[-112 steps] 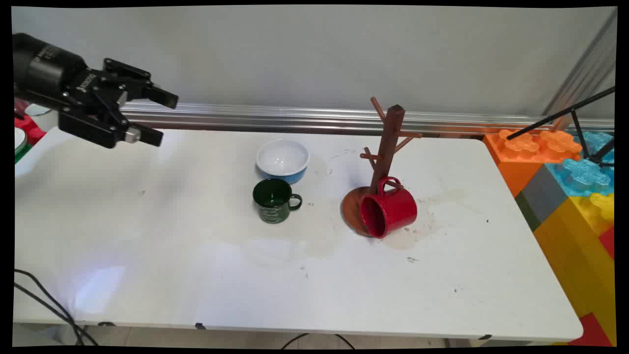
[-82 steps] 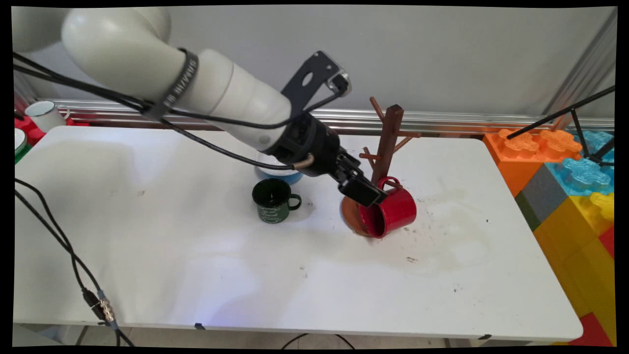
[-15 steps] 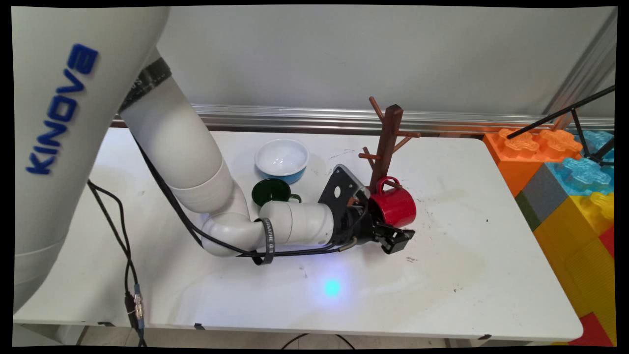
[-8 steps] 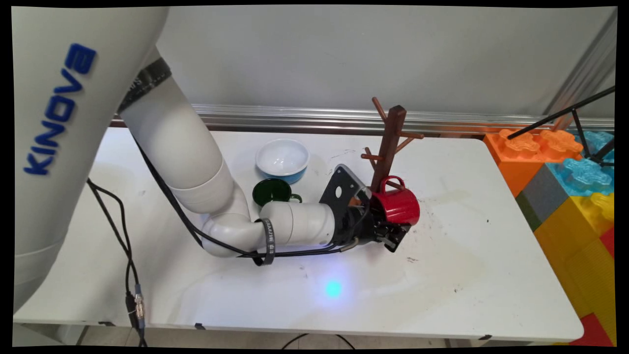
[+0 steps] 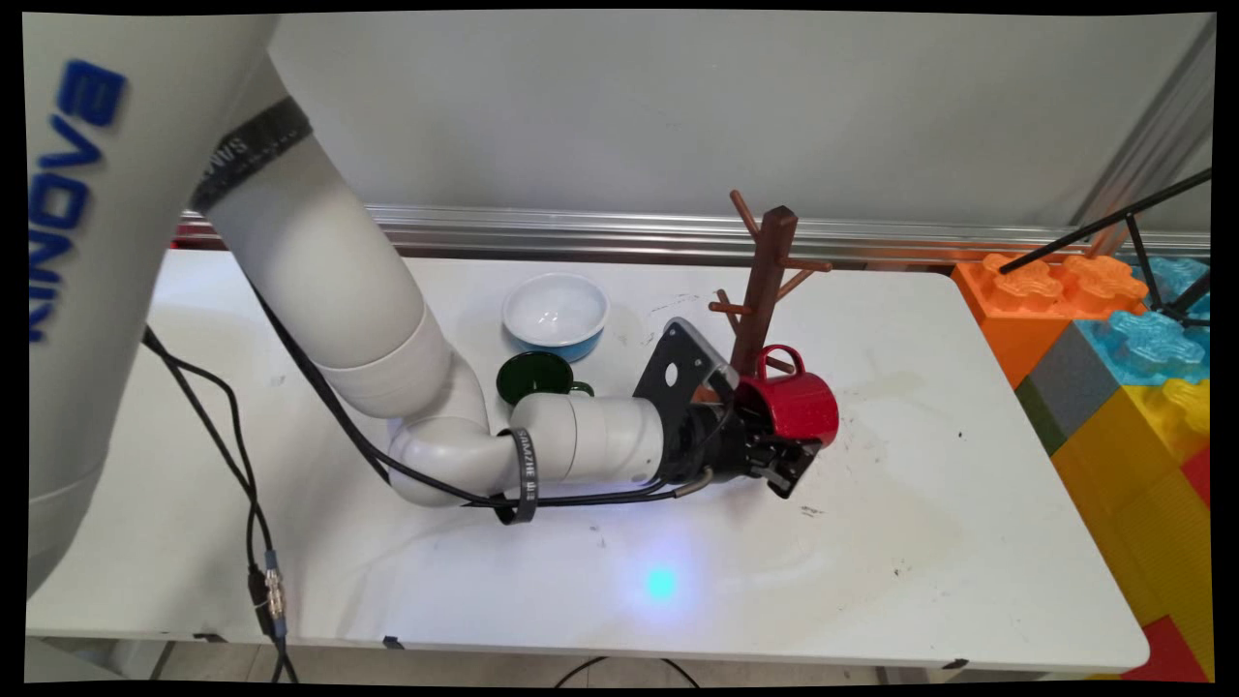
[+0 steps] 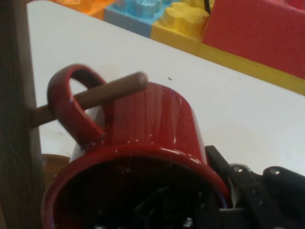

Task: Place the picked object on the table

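A red mug (image 5: 801, 407) lies on its side against the wooden mug tree (image 5: 765, 281), its handle hooked over a low peg (image 6: 112, 90). My gripper (image 5: 774, 455) reaches in low from the left and is shut on the mug's rim, one finger inside the mouth and one outside below it. In the hand view the red mug (image 6: 152, 129) opens toward the camera, the tree's trunk (image 6: 14, 119) stands at the left, and my gripper (image 6: 209, 202) straddles the rim at the lower right. The arm hides most of the tree's round base.
A dark green mug (image 5: 534, 373) stands just behind my forearm, with a white and blue bowl (image 5: 555, 310) beyond it. Large coloured toy blocks (image 5: 1113, 368) line the table's right edge. Black cables (image 5: 242, 465) hang at the left.
The gripper came in from the upper left, dropped low beside the red mug and shut on its rim. In the last second the mug shifted a little right.
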Robot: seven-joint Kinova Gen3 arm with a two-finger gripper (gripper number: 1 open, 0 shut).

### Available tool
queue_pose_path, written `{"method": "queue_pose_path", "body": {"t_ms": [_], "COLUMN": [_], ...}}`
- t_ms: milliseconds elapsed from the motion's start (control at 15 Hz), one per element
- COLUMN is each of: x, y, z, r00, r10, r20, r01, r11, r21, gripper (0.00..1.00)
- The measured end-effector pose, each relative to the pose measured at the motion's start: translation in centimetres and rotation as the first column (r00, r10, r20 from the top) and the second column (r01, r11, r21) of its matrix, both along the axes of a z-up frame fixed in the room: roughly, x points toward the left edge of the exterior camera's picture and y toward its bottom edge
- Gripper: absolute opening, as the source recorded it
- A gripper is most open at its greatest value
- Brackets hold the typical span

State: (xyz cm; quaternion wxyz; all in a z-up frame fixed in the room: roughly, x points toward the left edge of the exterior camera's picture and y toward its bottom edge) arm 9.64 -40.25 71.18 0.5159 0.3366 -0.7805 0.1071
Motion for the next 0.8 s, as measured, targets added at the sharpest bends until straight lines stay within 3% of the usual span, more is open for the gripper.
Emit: {"method": "queue_pose_path", "body": {"t_ms": [800], "x": [-1.3], "y": [2.4], "z": [3.4], "r00": [0.998], "r10": [-0.06], "r20": [-0.037], "r01": [0.059], "r11": [0.998], "r21": [-0.013], "gripper": [0.0]}}
